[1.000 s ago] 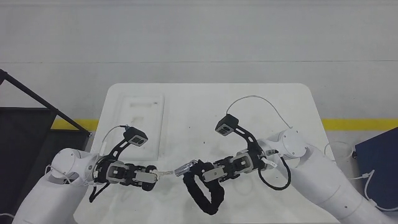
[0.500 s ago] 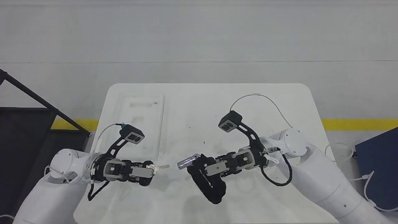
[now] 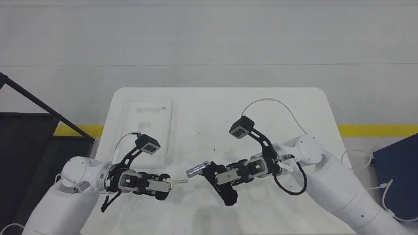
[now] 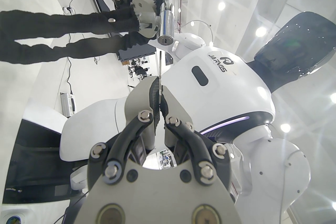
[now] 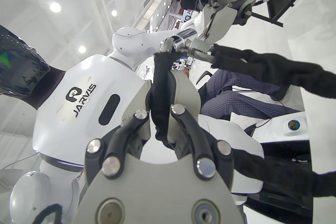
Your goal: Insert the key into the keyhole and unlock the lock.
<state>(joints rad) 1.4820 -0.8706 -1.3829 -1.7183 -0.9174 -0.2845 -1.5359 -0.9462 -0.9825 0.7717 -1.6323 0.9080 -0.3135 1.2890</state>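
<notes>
My left gripper (image 3: pixel 168 185) (image 4: pixel 159 95) is shut on a thin metal key (image 4: pixel 159 70) (image 3: pixel 177 181) that points toward the lock. The lock is a shiny silver cylinder (image 3: pixel 196 168) (image 4: pixel 166 22) (image 5: pixel 181 41) on a black fabric-covered cable (image 3: pixel 226 192) (image 4: pixel 65 22) (image 5: pixel 275 70). My right gripper (image 3: pixel 215 172) (image 5: pixel 160 93) is shut on that cable just behind the cylinder and holds it above the white table (image 3: pixel 215 117). The keyhole (image 4: pixel 165 40) faces the key, and the key's tip stands a little short of it, slightly off to one side.
A flat white tray (image 3: pixel 150 114) lies at the table's back left. A thin white wire (image 3: pixel 268 103) arcs over the table near the right arm. The black cable's loop hangs below the lock toward the table's front edge.
My left gripper has moved right with the key, closing the gap to the lock. The lock has stayed about where it was, and the hanging cable loop has swung narrower.
</notes>
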